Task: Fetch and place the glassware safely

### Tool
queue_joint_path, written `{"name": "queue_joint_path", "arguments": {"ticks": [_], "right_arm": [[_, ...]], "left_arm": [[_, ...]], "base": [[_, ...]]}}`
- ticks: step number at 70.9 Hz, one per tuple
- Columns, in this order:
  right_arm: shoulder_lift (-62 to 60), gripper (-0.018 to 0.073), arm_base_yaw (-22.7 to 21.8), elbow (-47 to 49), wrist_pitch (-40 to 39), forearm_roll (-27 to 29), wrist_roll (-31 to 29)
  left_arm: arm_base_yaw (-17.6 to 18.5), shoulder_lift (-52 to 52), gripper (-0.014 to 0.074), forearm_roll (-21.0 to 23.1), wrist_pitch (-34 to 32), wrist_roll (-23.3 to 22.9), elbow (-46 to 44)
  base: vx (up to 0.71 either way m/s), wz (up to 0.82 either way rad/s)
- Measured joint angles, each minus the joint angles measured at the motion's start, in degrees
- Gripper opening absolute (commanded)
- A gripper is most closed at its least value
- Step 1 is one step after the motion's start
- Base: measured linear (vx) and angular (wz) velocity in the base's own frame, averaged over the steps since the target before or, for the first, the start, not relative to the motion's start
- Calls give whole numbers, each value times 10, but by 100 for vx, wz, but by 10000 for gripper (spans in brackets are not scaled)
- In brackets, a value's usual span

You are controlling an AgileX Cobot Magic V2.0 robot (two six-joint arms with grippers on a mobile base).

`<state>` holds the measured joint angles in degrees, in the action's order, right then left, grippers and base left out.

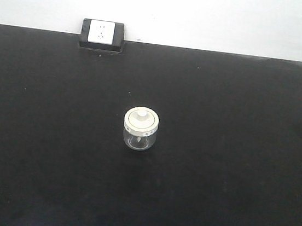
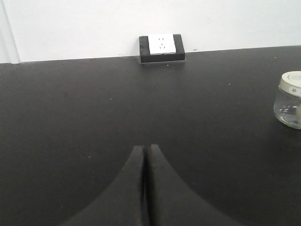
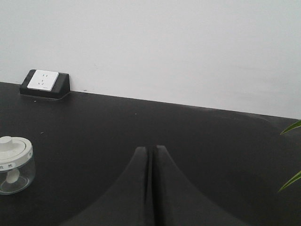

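hands [image 2: 146,155] [image 3: 151,155] low, level — both closed, jar [image 1: 140,128] apart

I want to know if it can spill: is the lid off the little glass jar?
No, the cream-white lid sits on top of the glass jar, which stands upright on the black table.

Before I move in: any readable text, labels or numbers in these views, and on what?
Small squat clear glass jar with cream-white knobbed lid: dark marks on the lid's rim band, too small and blurred to read.
White wall socket plate in its black housing: only slot holes, no text legible.
Nothing else carries writing.
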<state>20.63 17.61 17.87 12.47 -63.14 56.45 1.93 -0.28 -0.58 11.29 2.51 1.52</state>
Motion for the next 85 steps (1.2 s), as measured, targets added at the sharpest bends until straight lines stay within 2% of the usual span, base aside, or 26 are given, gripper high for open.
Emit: {"name": "queue_joint_path", "arguments": {"ticks": [44, 50, 57, 61, 77, 85], "right_arm": [[0, -1, 0, 0, 0, -2, 0], [0, -1, -1, 0, 0, 16, -2], [0, -1, -10, 0, 0, 81, -41], [0, -1, -23, 0, 2, 135, -91], [0, -1, -108, -1, 3, 402, -392], [0, -1, -147, -9, -4, 516, -503]], "left_arm": [[0, 0, -7, 0, -1, 0, 0], [0, 0, -7, 0, -1, 0, 0], [0, 0, -7, 0, -1, 0, 0], [0, 0, -7, 0, -1, 0, 0], [0, 0, -7, 1, -1, 0, 0], [0, 0, -7, 1, -1, 0, 0]], "base": [[0, 0], [0, 0], [0, 0], [0, 0], [0, 0], [0, 0]]}}
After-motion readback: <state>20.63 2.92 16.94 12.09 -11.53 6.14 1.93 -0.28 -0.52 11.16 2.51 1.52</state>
